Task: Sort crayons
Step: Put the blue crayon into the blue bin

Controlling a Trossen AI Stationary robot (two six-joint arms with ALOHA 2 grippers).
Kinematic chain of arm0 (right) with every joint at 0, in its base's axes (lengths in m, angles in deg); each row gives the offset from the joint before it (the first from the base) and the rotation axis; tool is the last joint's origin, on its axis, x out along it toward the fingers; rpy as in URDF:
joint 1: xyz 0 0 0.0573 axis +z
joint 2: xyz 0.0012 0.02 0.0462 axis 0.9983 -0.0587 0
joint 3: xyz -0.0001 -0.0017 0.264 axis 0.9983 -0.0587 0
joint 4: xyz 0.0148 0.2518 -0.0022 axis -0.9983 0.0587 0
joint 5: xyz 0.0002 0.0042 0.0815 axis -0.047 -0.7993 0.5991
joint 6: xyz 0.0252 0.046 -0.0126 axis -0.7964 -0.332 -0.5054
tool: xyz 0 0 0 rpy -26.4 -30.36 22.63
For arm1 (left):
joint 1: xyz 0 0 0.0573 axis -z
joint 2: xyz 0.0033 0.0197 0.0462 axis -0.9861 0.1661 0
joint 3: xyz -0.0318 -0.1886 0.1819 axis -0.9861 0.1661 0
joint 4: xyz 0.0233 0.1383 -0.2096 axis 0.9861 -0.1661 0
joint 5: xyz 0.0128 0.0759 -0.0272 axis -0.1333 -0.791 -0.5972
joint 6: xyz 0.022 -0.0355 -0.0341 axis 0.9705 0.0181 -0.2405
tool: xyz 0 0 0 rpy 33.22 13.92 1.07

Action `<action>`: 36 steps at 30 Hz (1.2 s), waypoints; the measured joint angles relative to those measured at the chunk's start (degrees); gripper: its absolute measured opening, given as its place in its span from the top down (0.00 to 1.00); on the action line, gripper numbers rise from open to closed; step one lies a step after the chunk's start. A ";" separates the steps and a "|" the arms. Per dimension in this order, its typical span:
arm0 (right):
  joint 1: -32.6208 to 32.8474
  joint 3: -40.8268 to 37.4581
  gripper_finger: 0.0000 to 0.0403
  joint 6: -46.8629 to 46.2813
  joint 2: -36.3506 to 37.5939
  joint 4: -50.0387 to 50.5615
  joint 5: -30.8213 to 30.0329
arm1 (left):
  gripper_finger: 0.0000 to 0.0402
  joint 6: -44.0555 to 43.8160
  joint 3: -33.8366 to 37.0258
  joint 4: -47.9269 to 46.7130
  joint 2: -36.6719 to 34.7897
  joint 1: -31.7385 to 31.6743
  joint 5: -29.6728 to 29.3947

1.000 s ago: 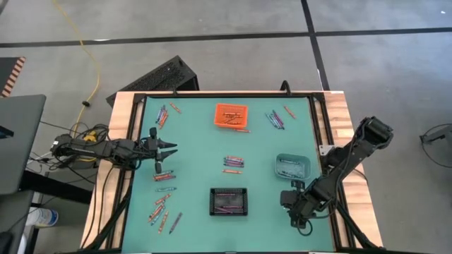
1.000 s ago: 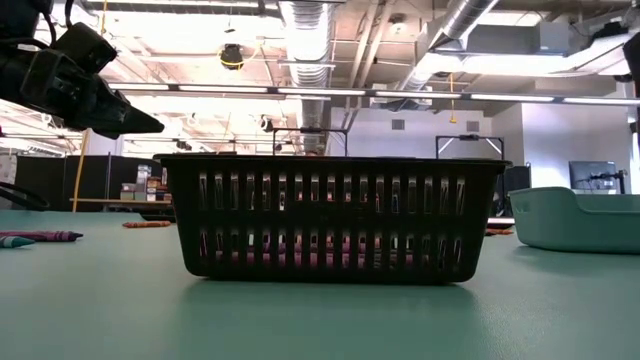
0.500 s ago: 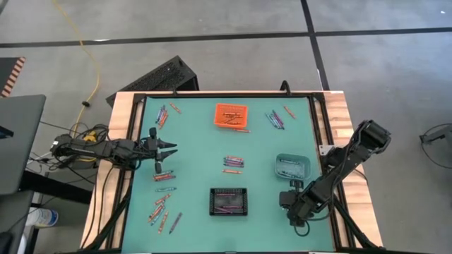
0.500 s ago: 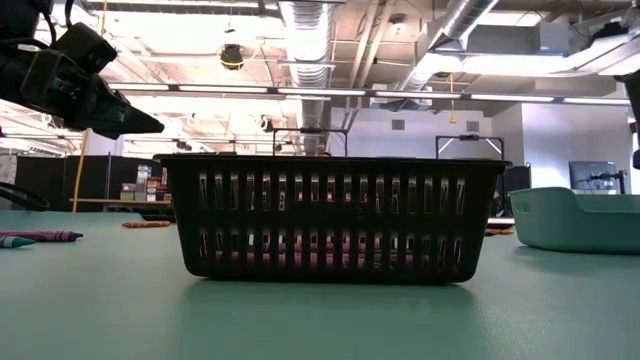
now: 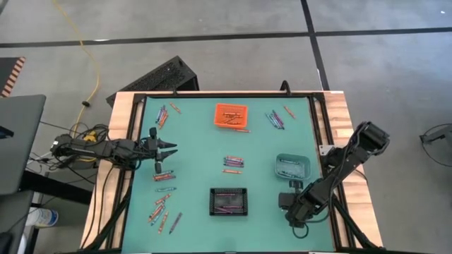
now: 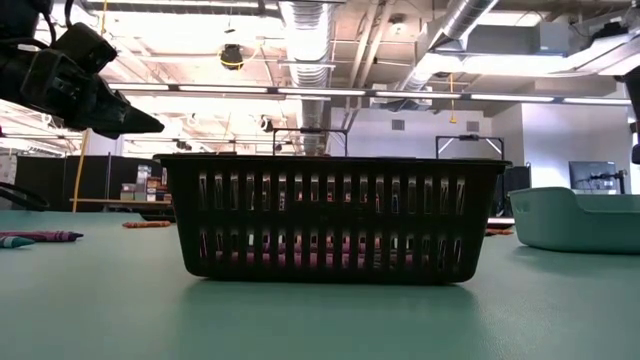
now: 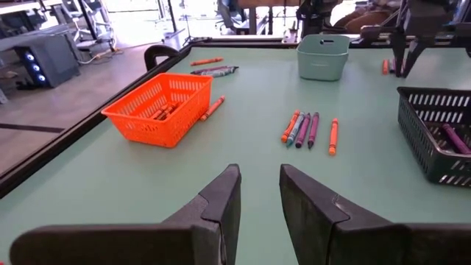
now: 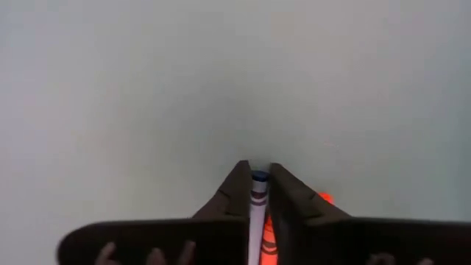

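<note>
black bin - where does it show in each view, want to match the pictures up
High view: black bin, low centre of the table, between both arms.
Low view: fills the middle.
Left wrist view: right edge, partly cut off.
Right wrist view: not in it.
Shared landmark: teal bin, right of it in the high and low views.

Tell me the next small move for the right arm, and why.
Probably a short straight lift. The right tool is down at the mat with its fingers pinched around a blue-tipped crayon, and an orange crayon lies right beside it. Raising it first would show whether only the blue one comes up before carrying it to the teal bin.
</note>
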State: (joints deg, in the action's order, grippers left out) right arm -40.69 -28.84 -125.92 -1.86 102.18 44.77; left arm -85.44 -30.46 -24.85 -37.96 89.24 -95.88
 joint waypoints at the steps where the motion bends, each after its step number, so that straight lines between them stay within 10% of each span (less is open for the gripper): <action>1: -0.14 -0.02 0.93 0.02 0.44 -0.08 0.03 | 0.79 -0.01 0.00 0.00 0.02 0.00 0.01; 17: -4.72 0.00 0.99 1.96 13.83 -0.20 0.50 | 0.79 0.00 0.00 -0.02 0.02 0.01 0.02; 36: -29.66 0.09 0.98 37.26 23.40 15.24 -0.79 | 0.79 0.00 0.00 -0.02 0.02 -0.01 0.02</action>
State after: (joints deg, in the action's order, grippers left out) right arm -70.35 -28.75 -88.65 21.53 117.42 43.98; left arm -85.44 -30.46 -24.87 -37.94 89.23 -95.86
